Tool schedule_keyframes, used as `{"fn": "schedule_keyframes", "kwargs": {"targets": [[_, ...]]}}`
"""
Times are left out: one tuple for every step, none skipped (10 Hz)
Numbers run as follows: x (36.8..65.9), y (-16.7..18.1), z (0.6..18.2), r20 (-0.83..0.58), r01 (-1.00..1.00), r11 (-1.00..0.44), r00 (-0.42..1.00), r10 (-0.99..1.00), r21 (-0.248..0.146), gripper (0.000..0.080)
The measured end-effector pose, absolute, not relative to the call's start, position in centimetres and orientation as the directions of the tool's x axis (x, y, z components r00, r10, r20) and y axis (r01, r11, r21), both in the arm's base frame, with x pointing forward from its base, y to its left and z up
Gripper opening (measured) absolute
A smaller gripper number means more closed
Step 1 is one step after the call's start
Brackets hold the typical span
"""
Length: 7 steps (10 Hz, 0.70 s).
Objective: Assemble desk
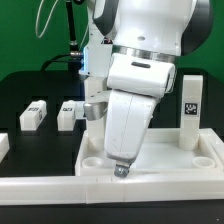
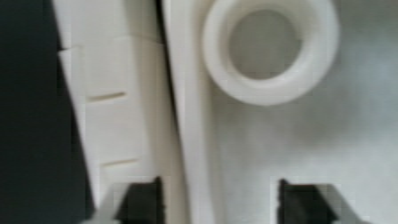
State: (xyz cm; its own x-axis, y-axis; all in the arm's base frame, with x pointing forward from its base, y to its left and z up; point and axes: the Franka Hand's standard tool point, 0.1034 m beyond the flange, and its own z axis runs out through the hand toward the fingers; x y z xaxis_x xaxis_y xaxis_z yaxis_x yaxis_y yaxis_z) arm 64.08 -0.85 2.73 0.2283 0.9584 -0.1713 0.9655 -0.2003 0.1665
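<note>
Gripper (image 2: pixel 222 200) — my jaws spread astride the rim (image 2: pixel 175 120), pinching nothing | desk tabletop (image 1: pixel 170 155) flat under me, corner socket (image 2: pixel 267 50) near | judged stiff, light, slick — grip the thin rim.

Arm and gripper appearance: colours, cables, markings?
Arm: glossy white rounded shells, grey ring band between segments, thin black cable looping beside it. Gripper: white tapered body, two dark blocky fingers. No legible markings.
</note>
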Motion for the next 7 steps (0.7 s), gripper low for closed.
{"fn": "schedule_keyframes", "kwargs": {"targets": [[64.10,-0.89,2.76,-0.171,0.965,-0.201,0.229,0.958,0.166,0.0511],[64.10,-1.03,2.70,-0.172,0.965,-0.203,0.231,0.958,0.165,0.0605],[64.09,-1.06,2.70,-0.172,0.965,-0.204,0.232,0.958,0.165,0.0605],[64.08,-1.09,2.68,-0.172,0.965,-0.204,0.232,0.957,0.165,0.0640],[64.08,-1.12,2.68,-0.172,0.965,-0.205,0.232,0.957,0.165,0.0647],[64.08,-1.15,2.67,-0.172,0.965,-0.205,0.233,0.957,0.165,0.0647],[64.07,-1.19,2.67,-0.172,0.965,-0.206,0.233,0.957,0.165,0.0647]]}}
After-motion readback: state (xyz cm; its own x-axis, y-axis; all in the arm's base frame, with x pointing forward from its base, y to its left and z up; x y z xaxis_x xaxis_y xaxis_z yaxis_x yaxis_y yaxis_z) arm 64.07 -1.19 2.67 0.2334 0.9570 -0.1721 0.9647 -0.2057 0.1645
